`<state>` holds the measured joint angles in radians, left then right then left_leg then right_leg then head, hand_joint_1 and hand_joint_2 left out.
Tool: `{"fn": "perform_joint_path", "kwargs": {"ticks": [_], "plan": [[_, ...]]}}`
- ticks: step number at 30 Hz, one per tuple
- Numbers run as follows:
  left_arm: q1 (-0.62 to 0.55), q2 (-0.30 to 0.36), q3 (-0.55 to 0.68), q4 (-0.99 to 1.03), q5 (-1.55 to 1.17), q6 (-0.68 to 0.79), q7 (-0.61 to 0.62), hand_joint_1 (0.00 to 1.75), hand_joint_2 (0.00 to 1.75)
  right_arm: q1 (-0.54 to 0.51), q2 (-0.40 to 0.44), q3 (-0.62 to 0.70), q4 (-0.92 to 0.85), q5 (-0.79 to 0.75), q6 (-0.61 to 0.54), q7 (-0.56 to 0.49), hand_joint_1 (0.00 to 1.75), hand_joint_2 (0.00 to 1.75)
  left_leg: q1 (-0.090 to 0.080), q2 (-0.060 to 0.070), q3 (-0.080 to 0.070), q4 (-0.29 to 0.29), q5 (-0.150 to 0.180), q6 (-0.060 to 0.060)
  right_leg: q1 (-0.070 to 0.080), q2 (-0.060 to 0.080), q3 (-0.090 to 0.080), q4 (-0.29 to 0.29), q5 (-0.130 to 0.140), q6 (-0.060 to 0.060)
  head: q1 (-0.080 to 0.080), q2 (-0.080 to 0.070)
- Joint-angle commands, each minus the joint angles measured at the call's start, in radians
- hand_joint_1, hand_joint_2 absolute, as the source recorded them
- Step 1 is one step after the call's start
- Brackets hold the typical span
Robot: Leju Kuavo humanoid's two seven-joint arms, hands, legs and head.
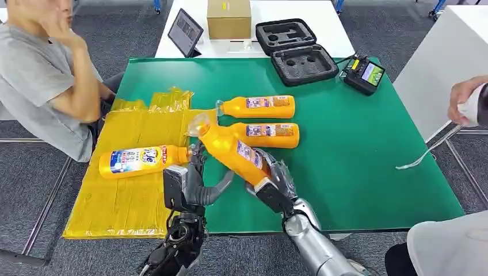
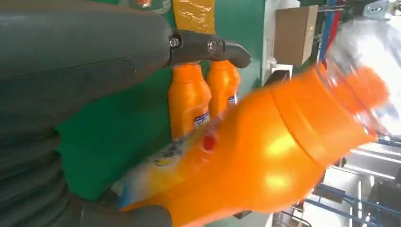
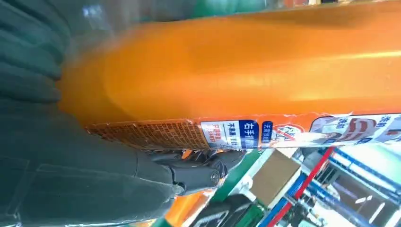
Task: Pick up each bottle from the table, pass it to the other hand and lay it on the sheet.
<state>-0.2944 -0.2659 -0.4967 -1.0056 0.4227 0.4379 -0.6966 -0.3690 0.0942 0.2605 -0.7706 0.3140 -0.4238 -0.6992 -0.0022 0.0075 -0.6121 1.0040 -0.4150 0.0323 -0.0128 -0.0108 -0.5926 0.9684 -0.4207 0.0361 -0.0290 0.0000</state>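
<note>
**Four bottles, one in the air**

One orange bottle [image 1: 230, 148] hangs tilted above the green bench [image 1: 357, 155], its base grasped by the right robot hand [image 1: 275, 181]. The left robot hand [image 1: 193, 178] sits just beside its neck, released, fingers apart. Another bottle [image 1: 141, 160] lies on the yellow sheet [image 1: 124, 201]. Farther back, two bottles [image 1: 259, 107] lie side by side on the bench.

Held bottle [image 2: 265, 156] motion-blurred with clear cap smeared in left wrist view, base hidden inside right hand [image 1: 276, 181], label [image 3: 302, 132] print too small to read.
</note>
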Motion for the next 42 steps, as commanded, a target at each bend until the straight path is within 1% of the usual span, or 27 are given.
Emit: {"fn": "perform_joint_path", "kwargs": {"ticks": [1, 5, 10, 11, 12, 13, 14, 15, 16, 17, 22, 23, 24, 25, 26, 28, 29, 30, 31, 32, 34, 35, 36, 37, 38, 40, 42], "plan": [[-0.067, 0.003, -0.023, 0.078, 0.026, -0.008, -0.002, 0.00, 1.75, -0.022, 0.004, 0.116, 0.037, -0.004, -0.014, 0.001, 1.75, 1.75, 0.001, 0.000, 0.003, 0.000, -0.001, -0.001, 0.001, 0.001, 0.003, 0.000, -0.001, -0.001, 0.000, 0.000], [-0.051, 0.008, -0.056, 0.027, 0.075, -0.083, 0.039, 0.00, 1.75, -0.048, 0.007, 0.129, 0.125, -0.014, -0.028, 0.001, 1.75, 1.75, 0.000, 0.000, 0.002, 0.000, -0.001, -0.001, 0.000, 0.001, 0.002, 0.000, 0.000, -0.001, 0.000, 0.000], [-0.051, 0.008, -0.056, 0.027, 0.075, -0.083, 0.039, 0.00, 1.75, -0.048, 0.007, 0.129, 0.125, -0.014, -0.028, 0.001, 1.75, 1.75, 0.001, 0.000, 0.003, 0.000, -0.001, -0.002, 0.000, 0.001, 0.003, 0.000, -0.001, -0.001, 0.000, 0.000], [-0.044, 0.017, -0.074, -0.002, 0.098, -0.130, 0.062, 0.00, 1.75, -0.061, 0.007, 0.132, 0.156, -0.013, -0.030, 0.001, 1.73, 1.75, 0.000, 0.000, 0.002, 0.000, -0.001, -0.001, 0.000, 0.001, 0.002, 0.000, -0.001, -0.001, 0.000, 0.000], [-0.046, 0.018, -0.081, -0.007, 0.100, -0.141, 0.068, 0.00, 1.75, -0.066, 0.008, 0.132, 0.165, -0.012, -0.031, 0.001, 1.71, 1.75, 0.001, 0.001, 0.004, 0.000, -0.002, -0.002, 0.001, 0.002, 0.003, 0.000, -0.001, -0.001, 0.000, 0.000], [-0.048, 0.019, -0.086, -0.009, 0.099, -0.146, 0.071, 0.00, 1.75, -0.068, 0.009, 0.132, 0.170, -0.012, -0.029, 0.001, 1.73, 1.75, 0.000, 0.001, 0.002, 0.000, -0.001, -0.001, 0.000, 0.002, 0.002, 0.000, -0.001, -0.001, 0.000, 0.000], [-0.053, 0.015, -0.090, -0.003, 0.102, -0.143, 0.078, 0.00, 1.75, -0.076, 0.013, 0.141, 0.176, -0.007, -0.027, 0.001, 1.71, 1.75, 0.001, 0.001, 0.004, 0.000, -0.002, -0.002, 0.001, 0.002, 0.003, 0.000, -0.001, -0.001, 0.000, 0.000], [-0.060, 0.011, -0.089, 0.007, 0.105, -0.139, 0.087, 0.00, 1.75, -0.077, 0.017, 0.145, 0.176, -0.007, -0.026, 0.001, 1.75, 1.75, 0.000, 0.000, 0.003, 0.000, -0.001, -0.002, 0.000, 0.001, 0.002, 0.000, -0.001, -0.001, 0.000, 0.000], [-0.068, 0.006, -0.094, 0.026, 0.116, -0.154, 0.101, 0.00, 1.75, -0.080, 0.020, 0.161, 0.176, 0.003, -0.022, 0.001, 1.71, 1.75, 0.001, 0.000, 0.004, 0.001, -0.002, -0.002, 0.001, 0.001, 0.004, 0.001, -0.002, -0.002, 0.000, 0.000], [-0.073, 0.001, -0.099, 0.046, 0.139, -0.188, 0.122, 0.00, 1.75, -0.084, 0.027, 0.174, 0.176, 0.006, -0.015, 0.001, 1.75, 1.75, 0.001, 0.001, 0.003, 0.000, -0.002, -0.002, 0.001, 0.002, 0.003, 0.000, -0.001, -0.001, 0.000, 0.000], [-0.079, -0.010, -0.115, 0.070, 0.148, -0.218, 0.110, 0.00, 1.75, -0.095, 0.042, 0.200, 0.195, 0.014, -0.020, 0.001, 1.73, 1.75, 0.001, 0.001, 0.002, 0.000, -0.001, -0.002, 0.001, 0.002, 0.002, 0.000, -0.001, -0.001, 0.000, 0.000], [-0.084, -0.013, -0.110, 0.072, 0.152, -0.210, 0.105, 0.00, 1.75, -0.102, 0.047, 0.210, 0.210, 0.023, -0.030, 0.001, 1.75, 1.75, 0.001, 0.000, 0.004, 0.000, -0.002, -0.002, 0.001, 0.002, 0.004, 0.000, -0.002, -0.002, 0.000, 0.000], [-0.092, -0.016, -0.110, 0.078, 0.144, -0.194, 0.098, 0.00, 1.75, -0.103, 0.050, 0.223, 0.214, 0.030, -0.036, 0.001, 1.73, 1.75, 0.001, 0.001, 0.001, 0.000, -0.001, -0.001, 0.001, 0.002, 0.001, 0.000, 0.000, -0.001, 0.000, 0.000], [-0.092, -0.016, -0.110, 0.078, 0.144, -0.194, 0.098, 0.00, 1.75, -0.103, 0.050, 0.223, 0.214, 0.030, -0.036, 0.001, 1.75, 1.75, 0.001, 0.001, 0.002, 0.000, -0.001, -0.001, 0.000, 0.001, 0.002, 0.000, -0.001, -0.001, 0.000, 0.000], [-0.102, -0.023, -0.107, 0.093, 0.131, -0.159, 0.093, 0.00, 1.75, -0.098, 0.055, 0.234, 0.214, 0.035, -0.038, 0.001, 1.75, 1.75, 0.001, 0.001, 0.003, 0.001, -0.002, -0.002, 0.001, 0.002, 0.003, 0.000, -0.001, -0.001, 0.000, 0.000], [-0.105, -0.024, -0.108, 0.097, 0.126, -0.152, 0.087, 0.00, 1.75, -0.097, 0.056, 0.237, 0.214, 0.036, -0.040, 0.001, 1.75, 1.75, 0.001, 0.000, 0.001, 0.000, -0.001, -0.001, 0.001, 0.001, 0.001, 0.000, 0.000, -0.001, 0.000, 0.000], [-0.110, -0.030, -0.103, 0.110, 0.110, -0.114, 0.062, 0.00, 1.75, -0.093, 0.059, 0.246, 0.214, 0.040, -0.049, 0.001, 1.71, 1.75, 0.001, 0.000, 0.004, 0.001, -0.002, -0.002, 0.001, 0.001, 0.004, 0.000, -0.002, -0.002, 0.000, 0.000], [-0.114, -0.036, -0.100, 0.121, 0.088, -0.066, 0.036, 0.00, 1.75, -0.089, 0.060, 0.252, 0.204, 0.039, -0.049, 0.001, 1.75, 1.75, 0.001, -0.001, 0.003, 0.000, -0.001, -0.002, 0.001, 0.001, 0.003, 0.000, -0.001, -0.001, 0.000, 0.000], [-0.114, -0.036, -0.100, 0.121, 0.088, -0.066, 0.036, 0.00, 1.75, -0.089, 0.060, 0.252, 0.204, 0.039, -0.049, 0.001, 1.71, 1.75, 0.001, -0.001, 0.002, 0.000, -0.001, -0.001, 0.001, 0.000, 0.002, 0.000, -0.001, -0.001, -0.001, 0.000], [-0.123, -0.043, -0.097, 0.142, 0.075, -0.038, 0.021, 0.00, 1.75, -0.081, 0.059, 0.262, 0.190, 0.037, -0.052, 0.001, 1.75, 1.75, 0.001, -0.002, 0.004, 0.000, -0.002, -0.002, 0.001, 0.000, 0.004, 0.000, -0.002, -0.001, 0.000, 0.000], [-0.126, -0.045, -0.094, 0.151, 0.075, -0.032, 0.016, 0.00, 1.75, -0.079, 0.059, 0.270, 0.184, 0.037, -0.054, 0.001, 1.75, 1.75, 0.002, -0.002, 0.006, 0.001, -0.003, -0.002, 0.001, 0.000, 0.006, 0.000, -0.003, -0.002, 0.000, 0.000], [-0.128, -0.050, -0.089, 0.164, 0.073, -0.016, 0.008, 0.00, 1.75, -0.077, 0.060, 0.273, 0.180, 0.034, -0.054, 0.001, 1.73, 1.75, 0.002, -0.002, 0.010, 0.002, -0.005, -0.004, 0.002, 0.001, 0.010, 0.000, -0.004, -0.003, 0.000, 0.000], [-0.129, -0.052, -0.084, 0.170, 0.063, 0.008, -0.002, 0.00, 1.75, -0.075, 0.061, 0.270, 0.175, 0.025, -0.046, 0.001, 1.73, 1.75, 0.002, 0.000, 0.008, 0.001, -0.004, -0.003, 0.002, 0.002, 0.008, 0.000, -0.003, -0.002, 0.000, 0.000], [-0.129, -0.052, -0.084, 0.170, 0.063, 0.008, -0.002, 0.00, 1.75, -0.075, 0.061, 0.270, 0.175, 0.025, -0.046, 0.001, 1.73, 1.75, 0.001, -0.002, 0.004, 0.000, -0.002, -0.002, 0.001, -0.001, 0.005, 0.000, -0.002, -0.002, 0.000, 0.000], [-0.130, -0.052, -0.081, 0.170, 0.059, 0.016, -0.002, 0.00, 1.75, -0.072, 0.059, 0.273, 0.172, 0.025, -0.048, 0.001, 1.73, 1.75, 0.002, -0.002, 0.005, 0.000, -0.002, -0.002, 0.001, 0.000, 0.006, -0.001, -0.002, -0.002, 0.000, 0.000], [-0.130, -0.052, -0.081, 0.170, 0.059, 0.016, -0.002, 0.00, 1.75, -0.072, 0.059, 0.273, 0.172, 0.025, -0.048, 0.001, 1.73, 1.75, 0.001, 0.000, 0.002, 0.000, -0.001, -0.001, 0.001, 0.000, 0.002, 0.000, -0.001, -0.001, 0.000, 0.000], [-0.127, -0.049, -0.073, 0.164, 0.058, 0.015, -0.002, 0.00, 1.75, -0.066, 0.056, 0.273, 0.164, 0.017, -0.039, 0.001, 1.68, 1.75, 0.001, -0.001, 0.005, 0.000, -0.002, -0.002, 0.001, 0.001, 0.005, 0.000, -0.002, -0.002, 0.000, 0.000]]}}
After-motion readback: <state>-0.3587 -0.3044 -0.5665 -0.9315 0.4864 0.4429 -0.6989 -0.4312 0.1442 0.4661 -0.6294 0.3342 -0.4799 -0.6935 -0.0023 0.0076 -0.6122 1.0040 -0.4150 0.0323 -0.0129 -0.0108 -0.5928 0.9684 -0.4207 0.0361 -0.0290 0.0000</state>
